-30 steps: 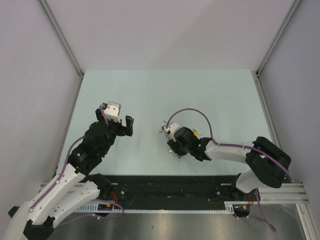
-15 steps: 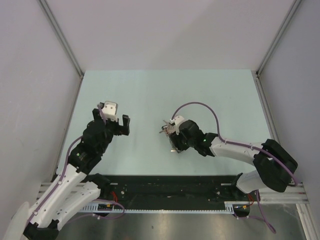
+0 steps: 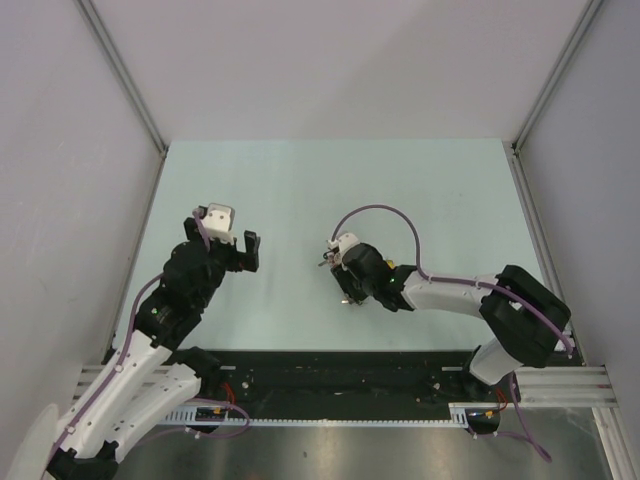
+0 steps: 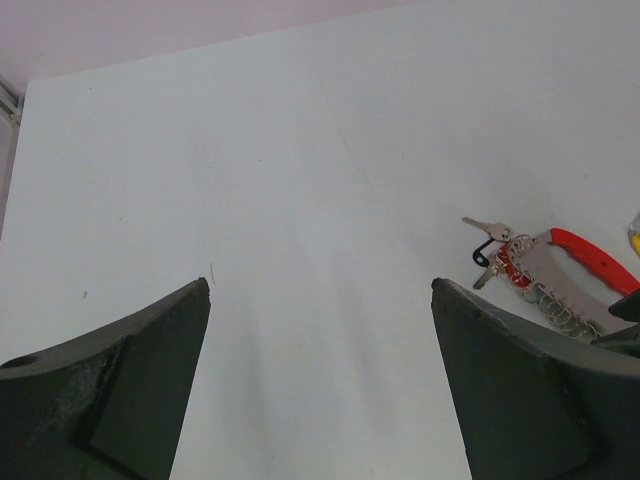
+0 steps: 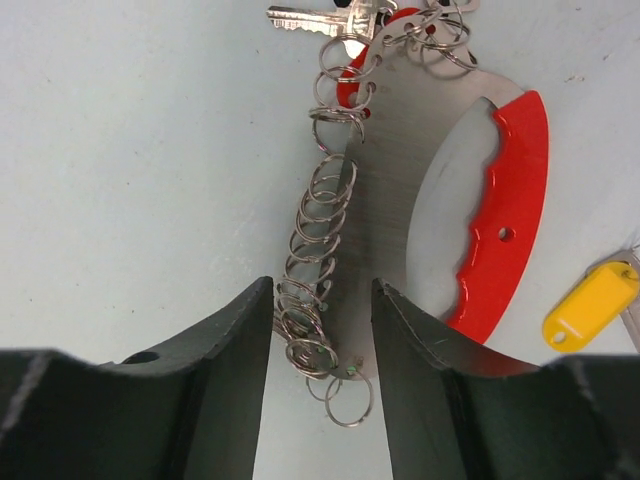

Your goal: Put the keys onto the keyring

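The keyring [image 5: 400, 150] lies flat on the table: a grey fan-shaped plate with a red curved band [image 5: 505, 220] and several small wire rings [image 5: 318, 230] along one edge. A silver key [image 5: 300, 18] and a red piece sit among the rings at its far end. A yellow key head [image 5: 590, 303] lies apart, right of the band. My right gripper [image 5: 322, 330] is open, its jaws closely straddling the plate's narrow end, the left finger [image 5: 235, 340] touching the rings. In the top view it [image 3: 346, 283] covers the keyring. My left gripper [image 4: 320, 290] stands wide open and empty, left of the keyring [image 4: 560, 275].
The pale green table [image 3: 330, 180] is walled by grey panels on three sides. A black rail [image 3: 340, 375] runs along the near edge by the arm bases. The left gripper [image 3: 230, 245] hovers over the table's left half.
The right gripper has shifted a little farther from the base over the keyring and its jaws have narrowed. The left gripper has drifted slightly left and stayed open.
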`<state>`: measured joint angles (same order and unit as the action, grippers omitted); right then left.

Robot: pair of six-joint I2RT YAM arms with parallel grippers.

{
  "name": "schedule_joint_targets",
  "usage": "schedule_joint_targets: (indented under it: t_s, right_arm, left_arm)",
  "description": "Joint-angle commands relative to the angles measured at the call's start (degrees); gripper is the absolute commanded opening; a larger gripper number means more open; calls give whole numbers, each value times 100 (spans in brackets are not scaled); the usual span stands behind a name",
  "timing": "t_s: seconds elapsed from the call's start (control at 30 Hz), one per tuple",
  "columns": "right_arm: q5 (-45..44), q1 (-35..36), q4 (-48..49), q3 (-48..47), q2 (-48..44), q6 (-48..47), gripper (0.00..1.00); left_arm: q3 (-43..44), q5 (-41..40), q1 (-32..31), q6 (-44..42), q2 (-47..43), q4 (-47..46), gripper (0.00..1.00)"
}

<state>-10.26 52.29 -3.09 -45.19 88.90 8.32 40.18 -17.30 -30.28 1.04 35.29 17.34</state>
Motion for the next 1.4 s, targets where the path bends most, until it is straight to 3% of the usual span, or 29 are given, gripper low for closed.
schedule_joint_targets:
  t_s: [0.0, 0.3, 0.63, 0.93, 1.07, 1.37]
  right_arm:
    - [-301, 53, 125, -297, 285, 170, 50]
    - [120, 334, 2, -394, 725, -224, 47]
    - [964, 721, -270, -412, 550, -1192, 17]
    - [201, 572, -946, -412, -136, -709, 18]
    - [-63, 536, -1176, -403, -399, -393, 27]
    - [718, 519, -816, -403, -409, -638, 30]
  left_arm:
    - [-2, 122, 75, -86, -48, -56, 97]
    - [7, 218, 84, -86, -31, -56, 97]
    - [-2, 183, 128, -86, -40, -65, 98]
    - [-2, 174, 145, -86, -13, -91, 98]
    - [-19, 209, 154, -86, 4, -108, 98]
    - [-19, 245, 189, -95, -39, -100, 98]
